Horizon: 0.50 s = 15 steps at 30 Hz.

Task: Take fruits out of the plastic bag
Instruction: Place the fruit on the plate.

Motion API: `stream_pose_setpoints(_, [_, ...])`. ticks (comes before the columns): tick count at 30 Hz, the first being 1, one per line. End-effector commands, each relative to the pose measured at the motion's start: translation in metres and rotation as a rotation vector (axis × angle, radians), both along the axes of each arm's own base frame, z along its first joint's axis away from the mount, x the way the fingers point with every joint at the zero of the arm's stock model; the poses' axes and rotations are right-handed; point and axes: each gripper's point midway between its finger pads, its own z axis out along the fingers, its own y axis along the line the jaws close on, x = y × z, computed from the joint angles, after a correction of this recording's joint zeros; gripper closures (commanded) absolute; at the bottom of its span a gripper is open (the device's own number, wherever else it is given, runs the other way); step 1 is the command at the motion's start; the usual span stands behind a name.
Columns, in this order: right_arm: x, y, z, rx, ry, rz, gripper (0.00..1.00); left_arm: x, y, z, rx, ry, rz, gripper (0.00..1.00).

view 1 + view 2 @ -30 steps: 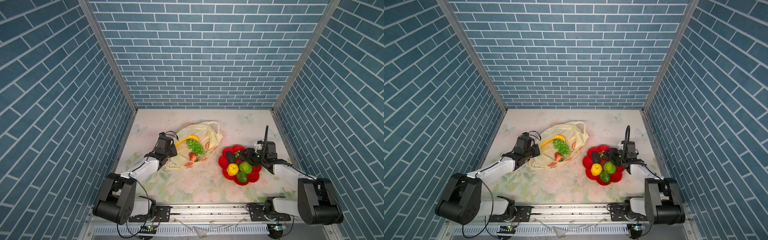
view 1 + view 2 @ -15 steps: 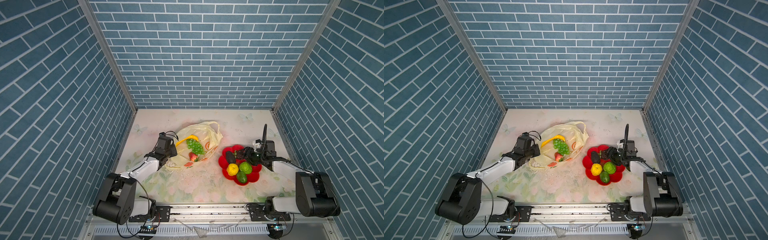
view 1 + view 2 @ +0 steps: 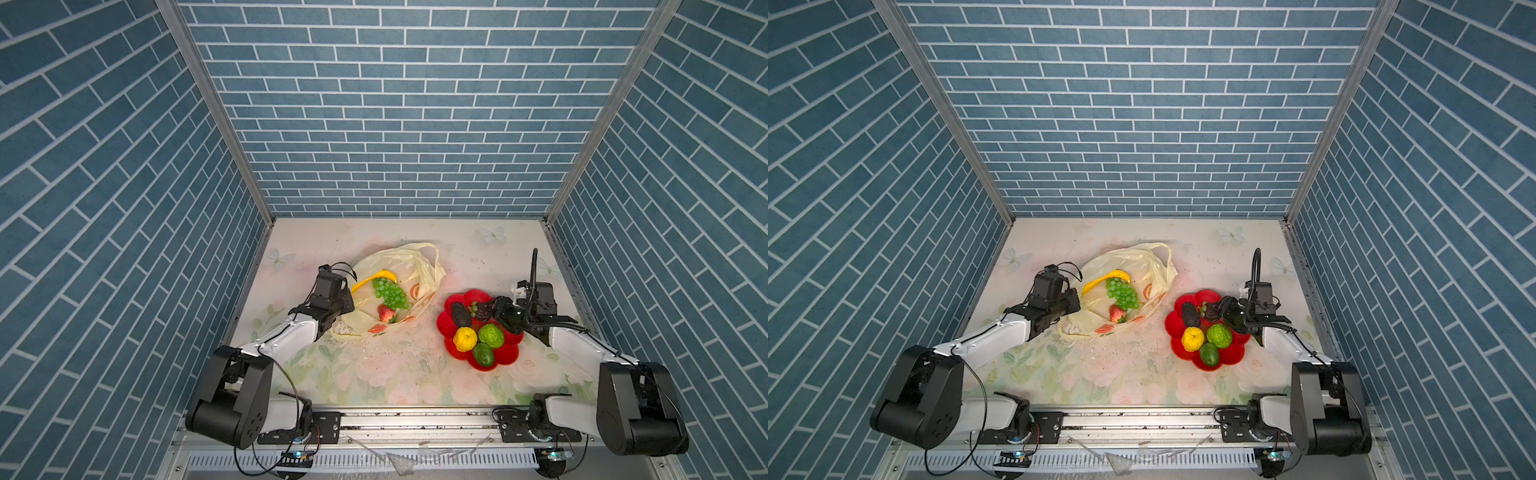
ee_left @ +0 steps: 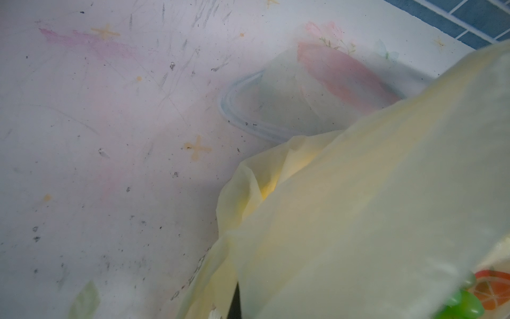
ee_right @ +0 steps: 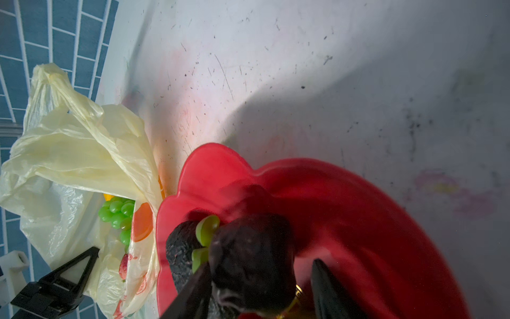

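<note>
Plastic bag (image 3: 399, 262) on table (image 3: 374, 374), left of middle, edge pinched by left gripper (image 3: 347, 306), jaws fully closed on film. Red plate (image 3: 509, 358) just beside, already loaded. Right gripper (image 3: 492, 311) over plate, jaws half spread, dark round fruit (image 5: 248, 256) loose between: one finger touching, other clear. Spread wider, lift straight up, avoid nudging neighbours. Left in bag: grape bunch (image 3: 390, 293), banana (image 3: 376, 277), strawberry (image 3: 386, 312).

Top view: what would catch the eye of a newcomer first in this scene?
The bright red plate on the right stands out most, holding a yellow lemon and a bumpy green citrus. Left of it lies the open plastic bag, with green grapes, a banana and a strawberry inside.
</note>
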Motion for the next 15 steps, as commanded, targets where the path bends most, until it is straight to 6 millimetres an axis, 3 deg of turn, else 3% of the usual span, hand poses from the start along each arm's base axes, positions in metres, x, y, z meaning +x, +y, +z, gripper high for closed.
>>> stream_pose_setpoints(1, [0.004, -0.012, 0.011, -0.061, -0.03, -0.03, 0.44, -0.001, 0.004, -0.005, 0.018, 0.012, 0.004, 1.0])
stream_pose_setpoints(15, [-0.007, -0.019, -0.004, -0.106, 0.027, -0.048, 0.53, 0.0, 0.003, -0.006, 0.014, 0.014, 0.003, 1.0])
